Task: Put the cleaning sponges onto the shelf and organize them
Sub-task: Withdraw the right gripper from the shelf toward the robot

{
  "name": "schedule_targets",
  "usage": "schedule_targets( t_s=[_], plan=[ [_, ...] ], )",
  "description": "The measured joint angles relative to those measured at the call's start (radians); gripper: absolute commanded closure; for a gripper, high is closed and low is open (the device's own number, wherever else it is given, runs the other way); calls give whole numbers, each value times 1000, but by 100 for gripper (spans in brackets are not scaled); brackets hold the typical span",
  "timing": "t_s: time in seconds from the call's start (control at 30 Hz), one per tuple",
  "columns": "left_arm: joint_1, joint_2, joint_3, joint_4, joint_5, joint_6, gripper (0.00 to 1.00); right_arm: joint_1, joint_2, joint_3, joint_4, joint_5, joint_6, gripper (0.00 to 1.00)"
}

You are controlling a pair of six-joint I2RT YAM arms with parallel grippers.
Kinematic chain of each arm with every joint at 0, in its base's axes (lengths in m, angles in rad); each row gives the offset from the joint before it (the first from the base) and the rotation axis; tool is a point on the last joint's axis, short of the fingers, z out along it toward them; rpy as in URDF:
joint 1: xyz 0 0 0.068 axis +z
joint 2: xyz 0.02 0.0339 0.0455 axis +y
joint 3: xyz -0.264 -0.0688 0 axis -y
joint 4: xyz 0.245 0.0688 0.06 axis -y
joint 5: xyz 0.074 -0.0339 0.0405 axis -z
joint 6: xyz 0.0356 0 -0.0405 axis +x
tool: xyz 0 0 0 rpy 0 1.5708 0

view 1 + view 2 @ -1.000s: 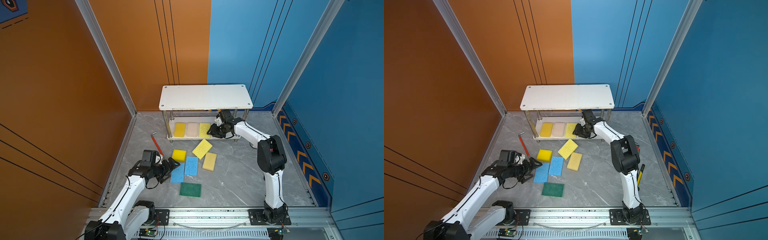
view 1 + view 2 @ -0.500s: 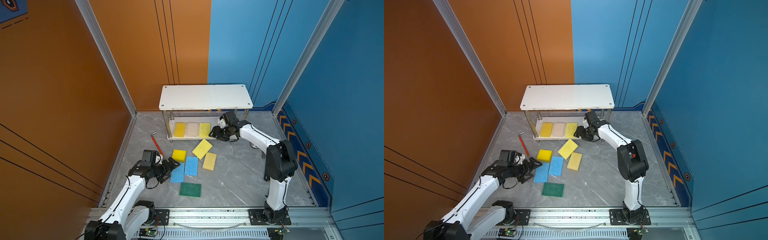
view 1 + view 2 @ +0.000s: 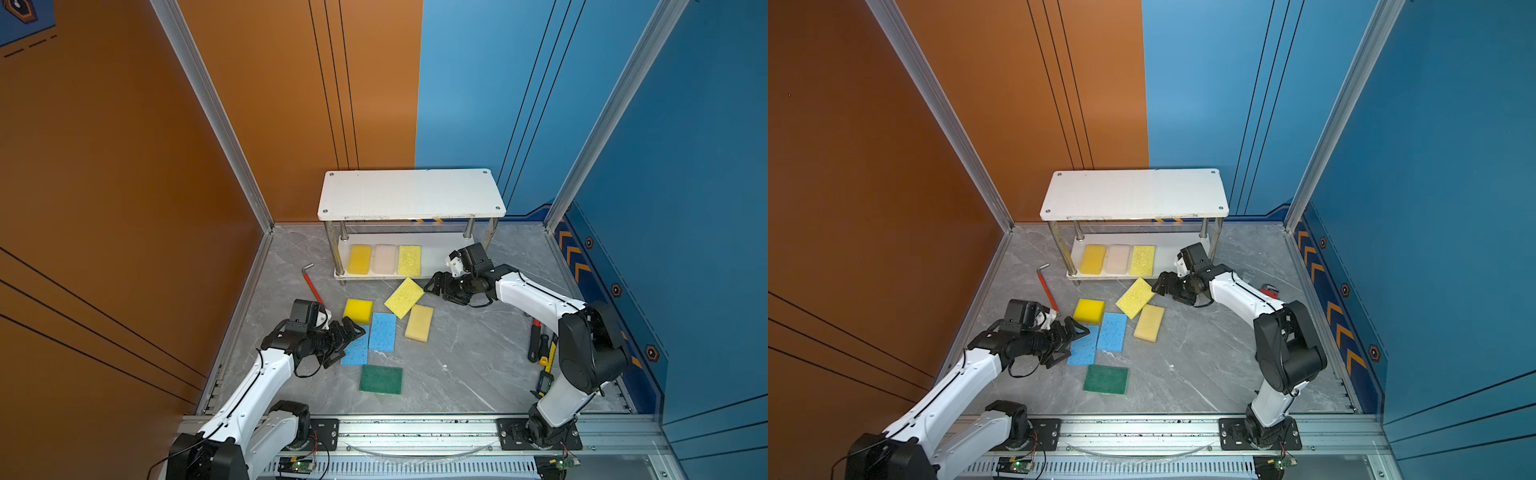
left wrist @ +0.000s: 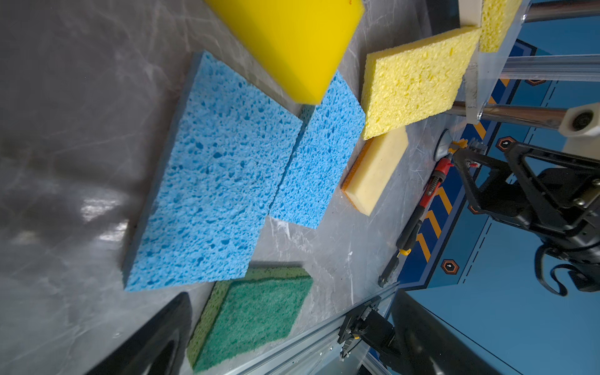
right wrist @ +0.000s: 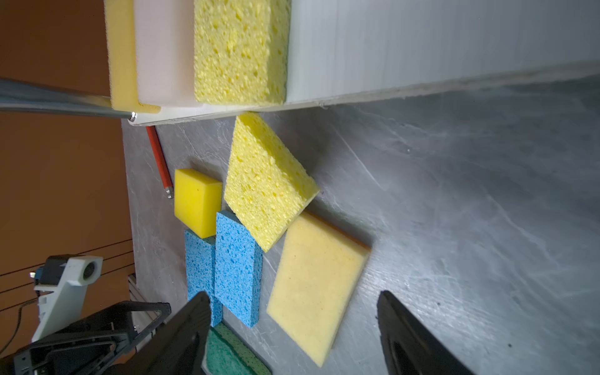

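Right gripper [image 3: 436, 287], jaws wide & empty, has backed out of the shelf [image 3: 411, 193], leaving a 3rd, the pale yellow sponge [image 3: 409, 260], on its lower board [image 3: 441, 255]; left gripper [image 3: 347, 341], wide open & empty, hovers at a blue sponge [image 3: 357, 352], w/ 6 left on the floor [image 3: 457, 361].

The shelf [image 3: 411, 193] is bare on top and open from above. On its lower board [image 3: 440, 254] three sponges [image 3: 385, 259] fill the left half. The right half is free, reached only through the low gap between the chrome posts [image 3: 333, 247]. In front, six more sponges [image 3: 382, 331] crowd the floor [image 3: 469, 345], one pale yellow sponge [image 3: 404, 297] with a corner at the board's edge. A hex key [image 3: 316, 291] lies left of them. Right of them the floor is bare up to the tools [image 3: 534, 343].
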Motion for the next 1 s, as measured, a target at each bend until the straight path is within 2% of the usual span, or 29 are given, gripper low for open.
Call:
schedule_targets(
  t_s=[0.27,0.5,1.0],
  plan=[
    [-17,-27,0,1,-11,-8,3,-15,-7,-109,177,-89,20,11],
    [-19,-29,0,1,-19,-11,3,-17,4,-116,291,-131,32,12],
    [-19,-29,0,1,-19,-11,3,-15,108,-116,387,-150,52,17]
  ],
)
